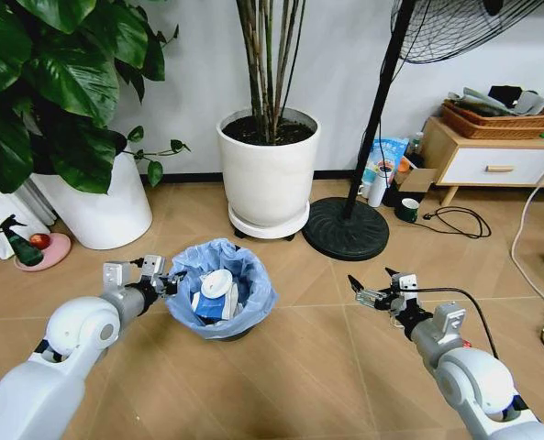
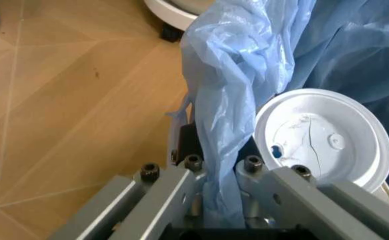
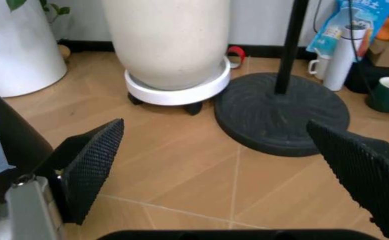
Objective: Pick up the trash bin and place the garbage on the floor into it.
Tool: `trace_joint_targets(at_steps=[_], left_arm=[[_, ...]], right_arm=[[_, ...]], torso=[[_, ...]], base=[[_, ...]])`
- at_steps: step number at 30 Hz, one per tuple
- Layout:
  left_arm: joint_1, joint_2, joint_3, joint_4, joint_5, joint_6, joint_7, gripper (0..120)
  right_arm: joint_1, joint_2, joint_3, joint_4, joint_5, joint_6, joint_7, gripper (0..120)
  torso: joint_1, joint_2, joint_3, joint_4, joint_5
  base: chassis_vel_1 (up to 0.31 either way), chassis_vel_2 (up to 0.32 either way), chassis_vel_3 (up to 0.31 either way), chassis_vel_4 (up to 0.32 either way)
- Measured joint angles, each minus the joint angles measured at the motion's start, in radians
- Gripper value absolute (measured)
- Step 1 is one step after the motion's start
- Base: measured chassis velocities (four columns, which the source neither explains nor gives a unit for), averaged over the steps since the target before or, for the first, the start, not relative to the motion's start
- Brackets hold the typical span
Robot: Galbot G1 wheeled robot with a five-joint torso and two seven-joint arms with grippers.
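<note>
Left gripper (image 1: 168, 280) is clamped on the rim of the trash bin (image 1: 220, 295). In the left wrist view its fingers (image 2: 181, 185) sit close together with a fold of the blue bag (image 2: 228, 95) and the black bin wall pinched between them. One finger lies outside the wall, the other inside. Judgement: a rim pinch is the only hold a narrow jaw can get on a round bin, and it leaves the mouth free for dropping things in.

Bin: small, round, black, lined with a crinkled light-blue bag that spills over the rim. It is over the wooden floor (image 1: 299, 367), just beside the left jaws. I cannot tell whether it is lifted clear.

Garbage: a white round lid (image 2: 324, 140) lies on top inside the bin, right next to the inner finger. A blue-and-white carton (image 1: 209, 305) sits beneath it. No loose scraps are visible on the floor around the bin, but some garbage still lies near the right arm, so collection is not complete.

Right gripper (image 1: 374, 293) hangs well apart from the bin, above the floor, jaws spread wide and holding nothing. In front of its open jaws stand a white plant pot (image 3: 171, 45) and a black fan base (image 3: 281, 112).
</note>
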Motion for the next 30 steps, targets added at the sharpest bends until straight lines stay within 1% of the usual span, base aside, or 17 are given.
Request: trace_joint_targets(at_steps=[2, 3, 12, 18, 19, 22, 25, 28, 30], left_arm=[[0.0, 0.0, 0.0, 0.0, 0.0, 0.0, 0.0, 0], [0.001, 0.0, 0.0, -0.001, 0.0, 0.0, 0.0, 0], [0.005, -0.002, -0.001, -0.002, 0.001, 0.0, -0.001, 0], [0.002, -0.003, -0.001, -0.002, 0.002, 0.0, -0.001, 0], [0.002, -0.003, -0.001, -0.002, 0.002, 0.0, -0.001, 0], [0.002, -0.004, -0.001, -0.002, 0.002, 0.0, -0.002, 0], [0.003, -0.006, 0.0, -0.003, 0.002, 0.0, -0.002, 0], [0.004, -0.008, 0.0, -0.003, 0.002, 0.0, -0.002, 0], [0.004, -0.011, 0.002, -0.003, 0.002, 0.0, -0.002, 0]], right_arm=[[0.0, 0.001, 0.0, 0.0, 0.0, 0.0, 0.0, 100], [0.001, 0.002, 0.0, -0.001, 0.0, 0.0, 0.0, 100], [0.001, 0.002, 0.0, -0.003, 0.0, 0.001, -0.001, 100], [-0.001, 0.002, 0.001, -0.003, 0.0, 0.002, -0.002, 100], [-0.002, 0.003, 0.001, -0.003, 0.0, 0.003, -0.002, 100], [-0.003, 0.004, 0.001, -0.003, -0.001, 0.003, -0.002, 100], [-0.005, 0.006, 0.0, -0.003, -0.002, 0.004, -0.002, 100], [-0.007, 0.007, -0.001, -0.003, -0.003, 0.005, -0.002, 100], [-0.01, 0.008, -0.001, -0.003, -0.004, 0.007, -0.002, 100]], torso=[[0.0, 0.0, 0.0, -0.0001, 0.0], [0.0, 0.0, 0.0, -0.0001, 0.0006], [0.0, 0.0, 0.0, 0.0003, 0.0003], [0.0, 0.0, 0.0, -0.0002, 0.0005], [0.0, 0.0, 0.0, 0.0, -0.0002], [0.0, 0.0, 0.0, -0.0001, 0.0007], [0.0, 0.0, 0.0, 0.0, 0.0], [0.0, 0.0, 0.0, 0.0001, 0.0007], [0.0, 0.0, 0.0, 0.0, 0.0001]], base=[[-0.105, -0.167, 0.096, 0.134], [-0.098, -0.153, 0.099, 0.154], [-0.09, -0.163, 0.096, 0.158], [-0.098, -0.167, 0.09, 0.163], [-0.093, -0.167, 0.094, 0.152], [-0.088, -0.169, 0.095, 0.162], [-0.085, -0.167, 0.095, 0.184], [-0.094, -0.16, 0.08, 0.178], [-0.091, -0.17, 0.08, 0.158]])
